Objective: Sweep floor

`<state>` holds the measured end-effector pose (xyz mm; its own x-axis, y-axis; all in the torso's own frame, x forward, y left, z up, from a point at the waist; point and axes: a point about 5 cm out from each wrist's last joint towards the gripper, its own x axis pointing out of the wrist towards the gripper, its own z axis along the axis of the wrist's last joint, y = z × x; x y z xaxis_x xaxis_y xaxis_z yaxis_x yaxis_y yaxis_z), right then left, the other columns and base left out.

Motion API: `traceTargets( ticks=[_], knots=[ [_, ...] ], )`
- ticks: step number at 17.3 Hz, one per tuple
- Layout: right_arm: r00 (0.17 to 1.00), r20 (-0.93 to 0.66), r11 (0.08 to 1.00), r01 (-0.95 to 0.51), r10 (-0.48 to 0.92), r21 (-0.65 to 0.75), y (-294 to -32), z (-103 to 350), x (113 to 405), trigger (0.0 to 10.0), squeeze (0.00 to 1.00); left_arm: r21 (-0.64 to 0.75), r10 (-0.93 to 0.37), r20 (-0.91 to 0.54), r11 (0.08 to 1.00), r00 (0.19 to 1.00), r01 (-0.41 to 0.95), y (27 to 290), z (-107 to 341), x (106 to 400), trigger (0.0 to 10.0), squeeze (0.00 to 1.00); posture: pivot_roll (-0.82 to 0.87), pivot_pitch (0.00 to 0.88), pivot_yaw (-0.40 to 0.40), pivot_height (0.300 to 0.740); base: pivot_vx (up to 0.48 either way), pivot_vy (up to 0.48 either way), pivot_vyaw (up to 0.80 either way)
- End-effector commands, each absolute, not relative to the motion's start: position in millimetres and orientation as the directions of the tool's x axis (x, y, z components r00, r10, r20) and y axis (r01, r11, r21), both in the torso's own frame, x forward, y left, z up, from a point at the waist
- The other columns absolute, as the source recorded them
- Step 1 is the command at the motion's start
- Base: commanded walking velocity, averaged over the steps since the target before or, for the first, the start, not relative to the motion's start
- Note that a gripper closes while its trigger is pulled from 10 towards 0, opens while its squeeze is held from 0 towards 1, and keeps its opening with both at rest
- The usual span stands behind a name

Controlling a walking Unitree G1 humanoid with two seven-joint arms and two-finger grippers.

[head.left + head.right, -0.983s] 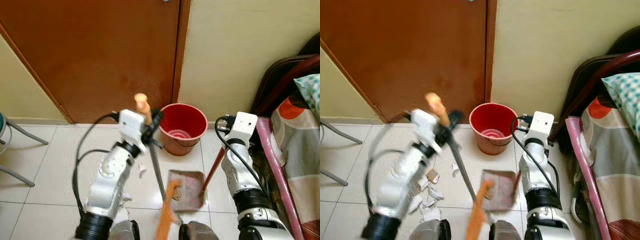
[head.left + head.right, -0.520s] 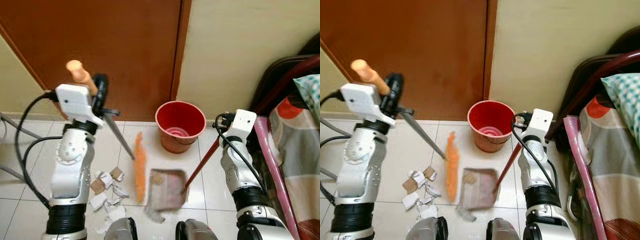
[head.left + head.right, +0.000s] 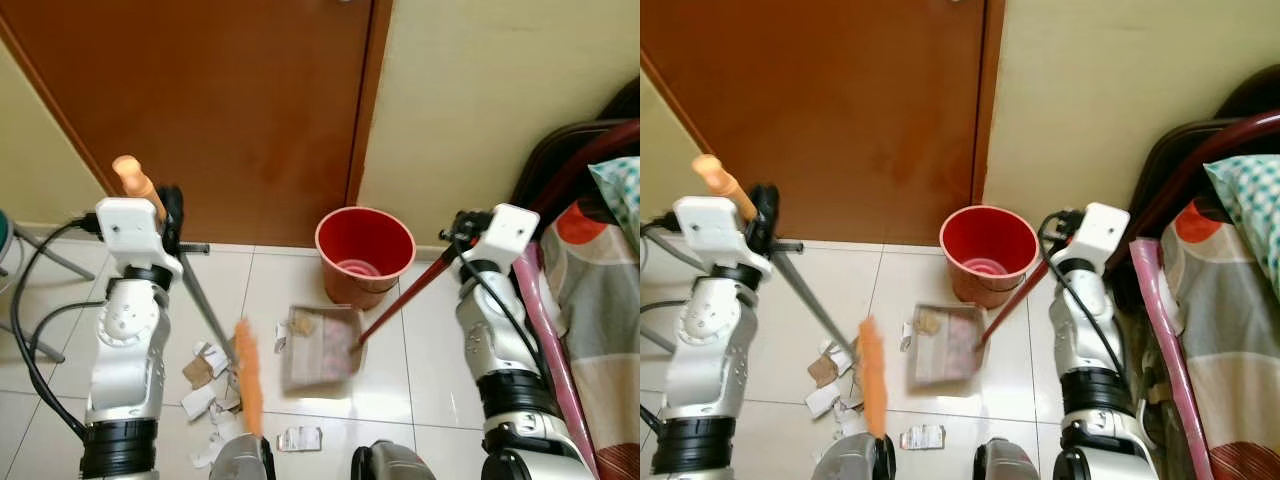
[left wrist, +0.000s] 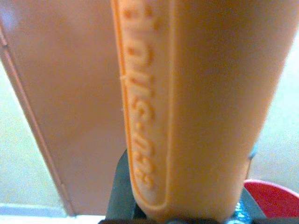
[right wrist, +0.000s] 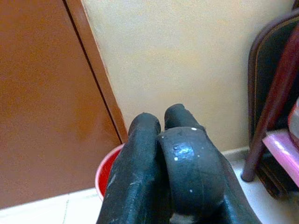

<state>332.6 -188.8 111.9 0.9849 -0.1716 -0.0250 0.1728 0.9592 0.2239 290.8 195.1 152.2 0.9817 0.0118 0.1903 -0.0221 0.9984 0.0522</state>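
To sweep well here, the broom (image 3: 246,375) head should come down on the left side of the paper scraps (image 3: 212,378) and draw them right toward the dustpan (image 3: 320,347), whose open edge needs to sit flat on the tiles so nothing slips under. The left gripper (image 3: 168,212) is clamped on the broom's orange grip, the grey shaft slanting down to an orange brush head blurred above the scraps, near the robot's feet. The right gripper (image 3: 470,226) is closed on the dustpan's long red handle (image 3: 405,295); the grey pan is held just off the floor in front of the red bucket (image 3: 365,254) and already holds a few bits. One printed scrap lies nearer, below the pan.
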Motion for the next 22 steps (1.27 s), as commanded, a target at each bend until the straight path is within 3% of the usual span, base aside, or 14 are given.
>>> traceTargets(
  ticks=[1, 5, 12, 15, 22],
  knots=[
    [0.987, 0.018, 0.952, 0.149, -0.159, 0.266, -191.0, 125.1, 332.1, 10.0, 0.00, 0.067, 0.027, 0.262, 0.997, 0.965, -0.045, 196.0, 164.9, 291.7, 10.0, 0.00, -0.05, 0.008, -0.016, 0.740, 0.000, 0.000, 0.00],
    [0.989, 0.050, 0.928, 0.114, -0.140, 0.354, -182.6, 148.1, 341.3, 10.0, 0.00, 0.045, 0.071, 0.240, 0.995, 0.968, -0.084, 199.6, 155.8, 291.5, 10.0, 0.00, -0.05, 0.000, -0.024, 0.740, 0.000, 0.000, 0.00],
    [0.975, 0.163, 0.867, 0.052, -0.151, 0.495, -178.1, 209.0, 364.2, 10.0, 0.00, 0.014, 0.033, 0.220, 0.999, 0.975, -0.037, 181.0, 146.7, 290.7, 10.0, 0.00, -0.05, 0.000, -0.022, 0.740, 0.000, 0.000, 0.00],
    [0.947, 0.263, 0.876, 0.038, -0.185, 0.481, -195.2, 246.3, 372.9, 10.0, 0.00, 0.002, -0.015, 0.206, 1.000, 0.978, 0.015, 165.2, 140.3, 288.1, 10.0, 0.00, -0.05, 0.000, -0.019, 0.740, 0.000, 0.000, 0.00],
    [0.878, 0.388, 0.896, 0.093, -0.280, 0.435, -239.3, 293.6, 370.6, 10.0, 0.00, -0.014, -0.003, 0.193, 1.000, 0.981, 0.006, 168.0, 138.3, 288.7, 10.0, 0.00, -0.05, 0.000, -0.016, 0.740, 0.000, 0.000, 0.00]
  ],
)
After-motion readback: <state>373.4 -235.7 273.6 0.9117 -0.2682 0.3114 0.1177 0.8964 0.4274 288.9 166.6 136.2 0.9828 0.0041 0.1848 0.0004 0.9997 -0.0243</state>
